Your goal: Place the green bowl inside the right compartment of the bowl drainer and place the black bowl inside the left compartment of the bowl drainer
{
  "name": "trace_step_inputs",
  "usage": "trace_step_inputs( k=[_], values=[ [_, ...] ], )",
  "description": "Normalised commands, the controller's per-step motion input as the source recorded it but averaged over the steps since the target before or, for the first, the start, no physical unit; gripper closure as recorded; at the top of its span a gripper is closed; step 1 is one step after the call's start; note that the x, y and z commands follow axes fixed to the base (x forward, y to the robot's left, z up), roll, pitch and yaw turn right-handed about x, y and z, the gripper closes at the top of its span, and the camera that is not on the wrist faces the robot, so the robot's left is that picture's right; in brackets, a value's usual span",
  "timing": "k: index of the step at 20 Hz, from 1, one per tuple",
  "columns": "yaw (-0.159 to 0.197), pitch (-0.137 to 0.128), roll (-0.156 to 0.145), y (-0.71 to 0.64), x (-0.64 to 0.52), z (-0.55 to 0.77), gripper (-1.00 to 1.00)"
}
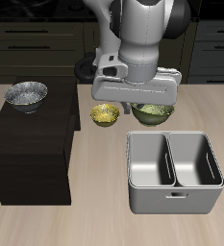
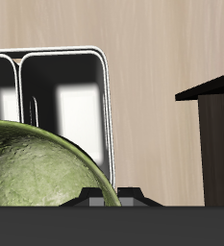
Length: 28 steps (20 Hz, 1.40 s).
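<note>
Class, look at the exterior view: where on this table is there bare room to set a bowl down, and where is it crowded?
Both wells of the bowl drainer are bare. So is the dark box's top in front of the black bowl, and the table between box and drainer. It is crowded behind the drainer: yellow bowl, green bowl and the arm above.

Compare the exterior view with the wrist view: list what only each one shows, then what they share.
Only the exterior view shows the black bowl on top of the dark cabinet, the yellow-gold bowl, the robot arm and the dark kitchen units behind. Only the wrist view shows the green bowl's mottled glossy surface close up. Both show the green bowl, the bowl drainer with empty wells, the cabinet and the wooden table.
</note>
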Motion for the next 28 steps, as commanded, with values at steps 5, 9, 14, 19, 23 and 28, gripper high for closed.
trace_step_inputs(
  k=[5,9,14,19,23,28],
  values=[
    [0.002,0.034,0.019,0.02,0.0,-0.25,1.0],
    [0.005,0.025,0.009,0.04,-0.02,-0.2,1.0],
    [0.031,0.03,-0.04,-0.06,0.06,-0.18,1.0],
    [0.03,0.021,-0.046,-0.05,0.0,-0.11,-1.0],
    [0.012,0.021,-0.002,0.04,-0.04,-0.08,-1.0],
    [0.038,-0.007,0.02,0.16,-0.14,0.03,-1.0]
  ],
)
